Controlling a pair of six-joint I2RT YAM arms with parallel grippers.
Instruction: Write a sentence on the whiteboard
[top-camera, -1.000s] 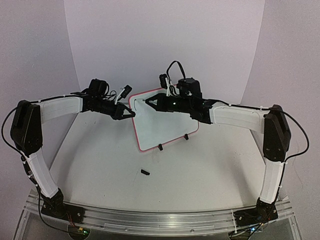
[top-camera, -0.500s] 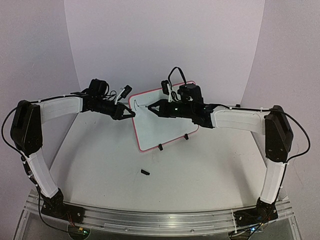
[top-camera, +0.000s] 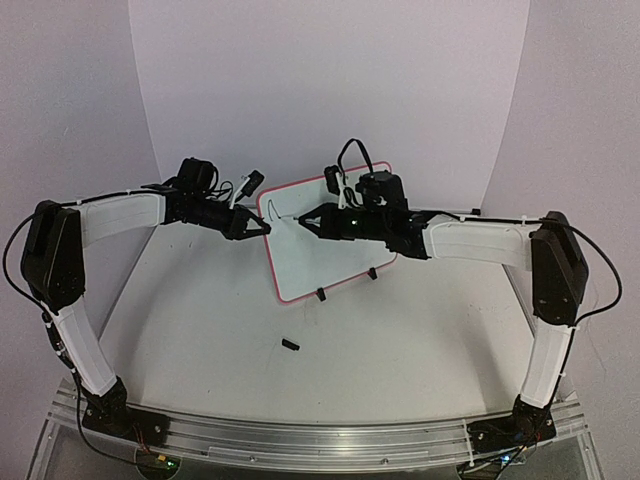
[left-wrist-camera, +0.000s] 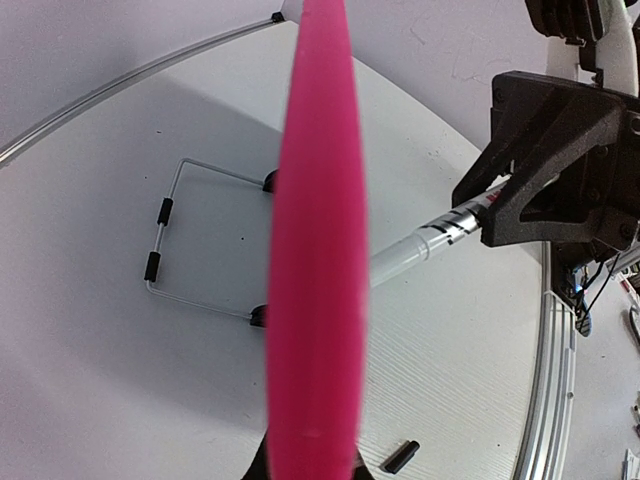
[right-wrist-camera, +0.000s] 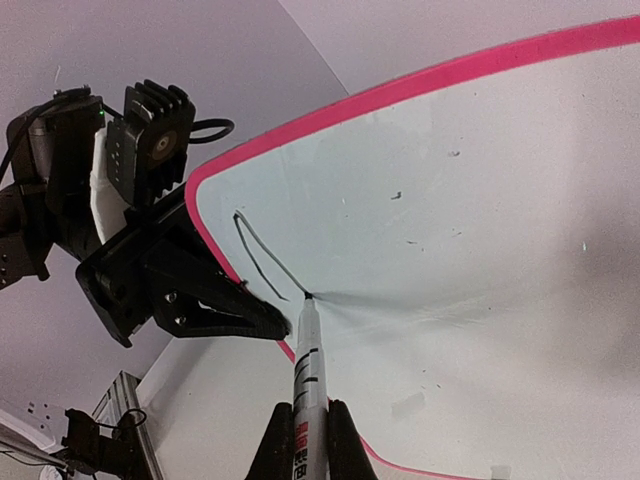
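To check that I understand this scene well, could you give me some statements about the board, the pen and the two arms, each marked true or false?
1. The right fingers hold the marker with its tip on the whiteboard. True.
2. The left fingers are apart from the board. False: they clamp its pink left edge.
3. Two full rows of writing are on the board. False: only one thin hooked stroke is there.
4. A small black piece lies on the table before the board. True.

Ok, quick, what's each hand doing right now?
Left hand: closed, clamped on the edge of the whiteboard.
Right hand: closed on the marker, tip against the whiteboard.
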